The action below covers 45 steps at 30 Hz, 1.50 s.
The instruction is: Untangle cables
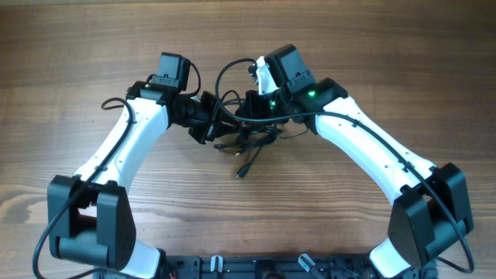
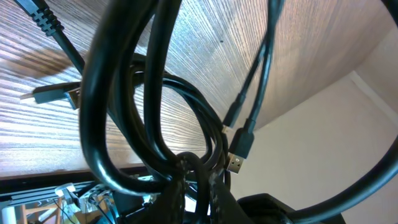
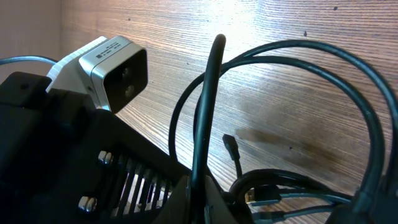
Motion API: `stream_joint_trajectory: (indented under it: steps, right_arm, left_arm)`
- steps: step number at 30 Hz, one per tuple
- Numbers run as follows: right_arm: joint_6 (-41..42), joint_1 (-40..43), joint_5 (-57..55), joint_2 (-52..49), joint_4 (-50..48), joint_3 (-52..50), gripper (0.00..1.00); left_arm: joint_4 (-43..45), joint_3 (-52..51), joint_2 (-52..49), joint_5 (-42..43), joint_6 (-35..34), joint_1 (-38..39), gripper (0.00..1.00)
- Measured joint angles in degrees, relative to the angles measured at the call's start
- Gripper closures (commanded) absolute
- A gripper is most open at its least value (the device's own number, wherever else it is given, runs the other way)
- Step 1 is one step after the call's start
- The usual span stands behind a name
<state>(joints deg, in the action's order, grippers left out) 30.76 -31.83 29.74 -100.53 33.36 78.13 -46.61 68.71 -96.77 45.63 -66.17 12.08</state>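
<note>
A tangle of thin black cables (image 1: pixel 249 139) lies mid-table between my two grippers, with a loop arching up behind (image 1: pixel 225 74) and a plug end trailing forward (image 1: pixel 242 172). My left gripper (image 1: pixel 211 118) is shut on several cable strands; its wrist view shows the looped cables (image 2: pixel 124 124) rising from its jaws (image 2: pixel 199 186) and a USB plug (image 2: pixel 235 163) hanging. My right gripper (image 1: pixel 254 108) is shut on one cable strand (image 3: pixel 208 106) that stands up from its jaws (image 3: pixel 199 199). More cable loops (image 3: pixel 348 81) and a plug (image 3: pixel 231 144) lie beside it.
The wooden table (image 1: pixel 372 62) spreads around the bundle. The left arm's wrist camera (image 3: pixel 115 65) shows close in the right wrist view. The arm bases (image 1: pixel 256 267) stand along the front edge.
</note>
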Motion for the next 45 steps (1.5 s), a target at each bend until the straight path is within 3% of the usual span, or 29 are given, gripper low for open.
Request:
stream_joint_trajectory:
  steps: [8,45]
  right_arm:
    - [-0.02,0.02,-0.17,0.00,-0.04,0.02,0.96]
    - [-0.15,-0.90,-5.11,0.17,-2.12,-1.79,0.96]
  left_arm:
    - [1.20,-0.17,0.00,1.99,0.81,-0.61,0.96]
    - [2.05,-1.49,-1.70,27.98,14.49,-13.44,0.96]
